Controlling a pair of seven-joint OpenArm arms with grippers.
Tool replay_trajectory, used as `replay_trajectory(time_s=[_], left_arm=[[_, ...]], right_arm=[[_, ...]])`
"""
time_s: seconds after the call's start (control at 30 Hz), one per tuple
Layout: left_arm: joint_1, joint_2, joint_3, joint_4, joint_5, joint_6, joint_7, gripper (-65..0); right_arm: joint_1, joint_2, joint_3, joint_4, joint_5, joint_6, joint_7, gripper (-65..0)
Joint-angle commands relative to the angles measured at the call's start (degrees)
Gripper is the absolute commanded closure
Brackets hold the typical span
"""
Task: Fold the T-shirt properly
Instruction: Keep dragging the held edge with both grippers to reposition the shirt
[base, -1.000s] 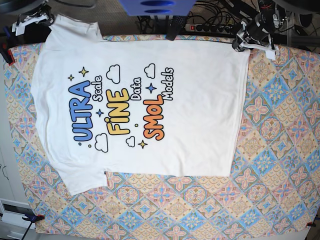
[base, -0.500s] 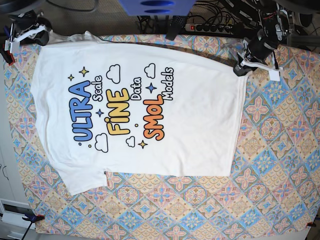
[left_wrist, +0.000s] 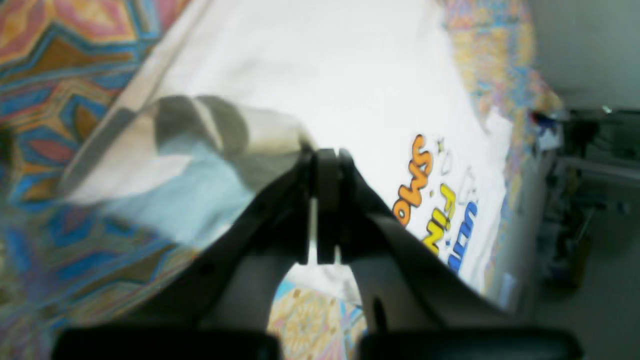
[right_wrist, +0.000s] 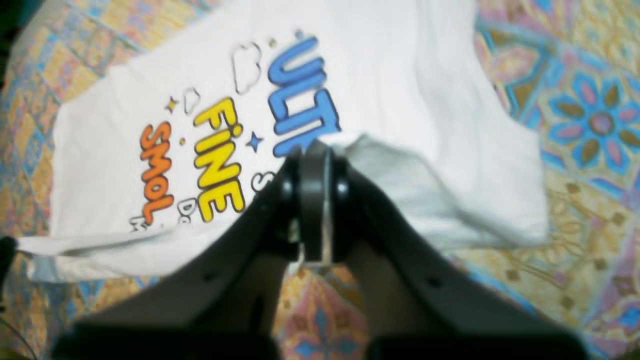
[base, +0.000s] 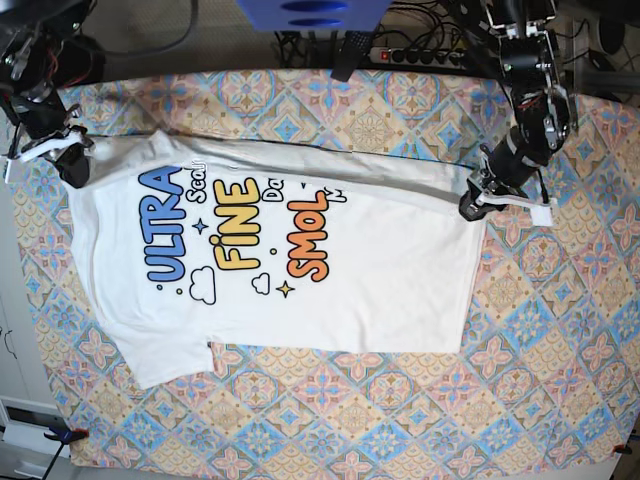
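Note:
The white T-shirt (base: 300, 290) lies print-up on the patterned cloth, and its far long edge is lifted and drawn over the top of the print. My left gripper (base: 472, 205) is shut on the hem corner at the right of the base view. In the left wrist view, the left gripper (left_wrist: 325, 155) pinches a bunched fold of the T-shirt (left_wrist: 350, 75). My right gripper (base: 75, 165) is shut on the shoulder end at the left. The right wrist view shows the right gripper (right_wrist: 315, 150) clamping white fabric of the T-shirt (right_wrist: 150, 100) just below the blue "ULTRA".
A colourful tiled tablecloth (base: 540, 380) covers the table, with bare cloth to the right of and in front of the shirt. Behind the table's far edge are a power strip (base: 420, 55), cables and a blue object (base: 310, 12). A clamp (base: 62, 435) grips the front left corner.
Both grippers have come toward the near side, dragging the shirt's far edge with them. That edge now covers the top of the print, and the far sleeve is folded in.

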Motion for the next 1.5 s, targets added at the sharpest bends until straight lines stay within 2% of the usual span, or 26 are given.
replay_trajectory(time_s=[0.0,0.13,0.3,0.57,0.63,0.8,0.87,1.0,1.2,1.47], left_arm=[[-1.7,-0.6,0.0,-0.5,-1.1,-0.8,-1.0,0.0],[-6.1,-0.5,0.0,-5.6,-1.1,-0.8,-1.0,0.0],[-11.1,-0.5,0.0,-11.3,-1.0,-0.8,-1.1,0.0],[-12.7,-0.3,0.0,-12.4,1.7,-0.8,-1.1,0.0],[-12.4,-0.3,0.0,-12.3,1.6,-0.9,-0.3,-4.9],[-11.0,-0.8,-0.5,-11.2,0.9,-0.8,4.8,-31.6],[-8.6,-0.9,-1.3,-8.3,-0.1,-0.8,4.9,-38.8],[-4.3,-0.7,-4.8,-4.5,-2.6,-0.8,5.1,-40.2],[0.7,-0.8,-5.0,-3.8,-4.4,-0.8,5.0,-40.2],[-1.8,-0.4,-5.0,-11.9,-2.7,-0.8,4.9,-40.2]], right_arm=[[0.7,0.7,0.5,-0.5,0.3,0.0,0.5,-0.1],[5.5,2.7,-2.1,-5.3,0.3,0.0,0.4,0.0],[11.6,2.8,-5.1,-11.9,0.3,0.0,0.5,0.0],[18.9,3.5,-7.8,-19.5,0.2,0.0,0.6,-0.7],[19.0,3.9,-7.8,-19.4,0.2,0.0,0.6,-4.3],[17.9,5.5,-7.5,-19.0,0.3,0.0,0.5,-18.1],[16.0,6.5,-7.5,-17.6,0.4,0.0,0.5,-21.0],[12.4,7.1,-7.4,-13.9,0.4,0.0,0.5,-22.1],[6.9,7.1,-5.6,-11.2,0.4,0.0,0.5,-21.9],[3.8,7.0,-3.6,-11.2,0.4,0.0,0.5,-21.8]])
